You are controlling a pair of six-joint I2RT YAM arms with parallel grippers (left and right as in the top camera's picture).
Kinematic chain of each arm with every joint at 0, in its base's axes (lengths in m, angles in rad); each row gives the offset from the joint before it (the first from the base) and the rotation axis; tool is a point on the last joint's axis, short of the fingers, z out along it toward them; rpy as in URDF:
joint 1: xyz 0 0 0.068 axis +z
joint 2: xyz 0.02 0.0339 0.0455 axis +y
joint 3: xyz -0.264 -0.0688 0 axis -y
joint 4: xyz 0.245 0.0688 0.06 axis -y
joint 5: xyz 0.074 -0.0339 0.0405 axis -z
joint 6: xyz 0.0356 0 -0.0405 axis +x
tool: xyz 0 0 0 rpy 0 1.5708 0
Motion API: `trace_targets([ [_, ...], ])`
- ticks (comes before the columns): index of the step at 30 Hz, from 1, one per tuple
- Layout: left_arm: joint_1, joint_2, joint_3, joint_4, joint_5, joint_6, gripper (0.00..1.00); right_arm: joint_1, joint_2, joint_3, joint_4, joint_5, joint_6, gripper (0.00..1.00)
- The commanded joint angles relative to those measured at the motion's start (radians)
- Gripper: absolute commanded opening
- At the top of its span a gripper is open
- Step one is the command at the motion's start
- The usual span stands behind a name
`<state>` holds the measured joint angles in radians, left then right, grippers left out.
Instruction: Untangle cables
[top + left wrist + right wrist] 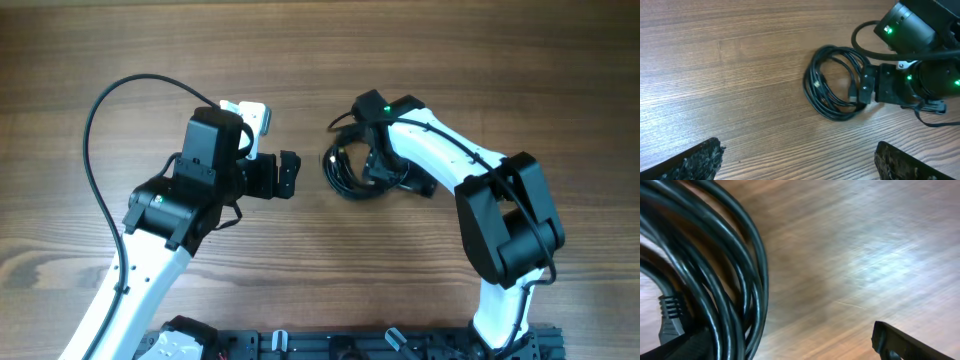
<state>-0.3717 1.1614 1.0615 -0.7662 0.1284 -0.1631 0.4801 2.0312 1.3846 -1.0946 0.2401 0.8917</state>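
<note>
coil of thin black cables [835, 82] on wooden counter [715, 60], at tip of right fingers [900, 342], spread wide, one finger against strands. left fingers [695, 162] spread, empty, coil ahead, apart.

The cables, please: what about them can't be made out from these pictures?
- Overhead: the right gripper covers the right side of the cables.
- Right wrist: the frame edges cut off most of the coil; one plug shows.
- Left wrist: strands overlap, so their number cannot be counted.
</note>
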Motion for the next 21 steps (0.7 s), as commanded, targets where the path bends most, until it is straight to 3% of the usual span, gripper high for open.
trace_targets([
  [1,-0.003,0.006,0.018,-0.001,0.012,-0.002,1.0,-0.009,0.018,0.002,-0.013,0.059,-0.008,1.0],
  [4,-0.003,0.006,0.018,-0.001,0.012,-0.002,1.0,-0.011,0.016,0.002,0.032,-0.027,-0.025,1.0],
  [9,-0.003,0.006,0.018,-0.001,0.013,-0.002,1.0,-0.011,0.017,0.002,0.262,-0.262,-0.053,1.0],
  [21,-0.003,0.006,0.018,-0.001,0.013,-0.002,1.0,-0.009,0.059,-0.066,0.315,-0.214,-0.081,0.99],
])
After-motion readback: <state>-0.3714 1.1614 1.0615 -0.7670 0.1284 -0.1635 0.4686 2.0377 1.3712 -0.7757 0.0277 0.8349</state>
